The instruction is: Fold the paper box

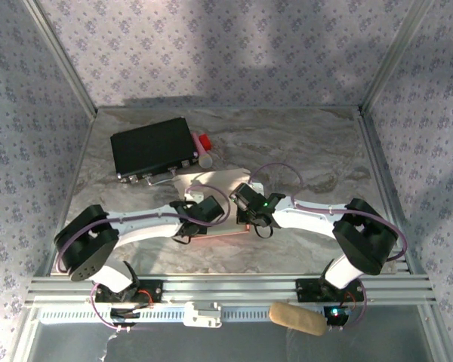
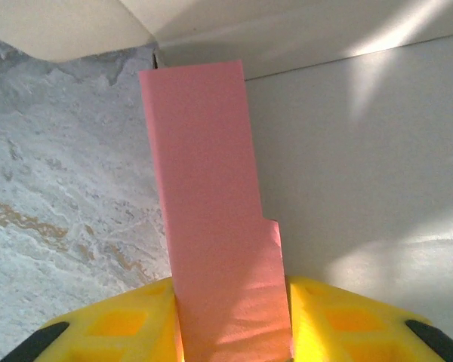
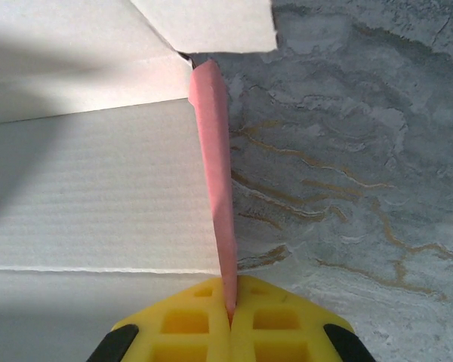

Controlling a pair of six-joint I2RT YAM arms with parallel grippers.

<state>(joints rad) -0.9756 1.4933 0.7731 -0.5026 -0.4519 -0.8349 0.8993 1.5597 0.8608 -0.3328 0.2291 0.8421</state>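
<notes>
The paper box (image 1: 225, 183) lies unfolded in the middle of the table, whitish inner side up, between my two grippers. My left gripper (image 1: 200, 211) is at its left side. In the left wrist view a pink flap (image 2: 208, 188) stands upright, face-on, in the gap of the left gripper (image 2: 230, 305); the yellow fingers (image 2: 113, 324) stand apart on either side of it, beside the pale inner panel (image 2: 362, 188). My right gripper (image 1: 248, 202) is at the sheet's right side. The right gripper (image 3: 228, 305) is shut on a raised pink flap (image 3: 215, 151), seen edge-on, next to the white panel (image 3: 98, 196).
A black rectangular case (image 1: 152, 148) sits at the back left, with a red item (image 1: 204, 142) and a pale pink cylinder (image 1: 204, 158) at its right end. The marble tabletop (image 1: 309, 151) is bare to the right. Patterned walls and metal posts enclose the table. A tan object (image 1: 296, 317) lies below the front rail.
</notes>
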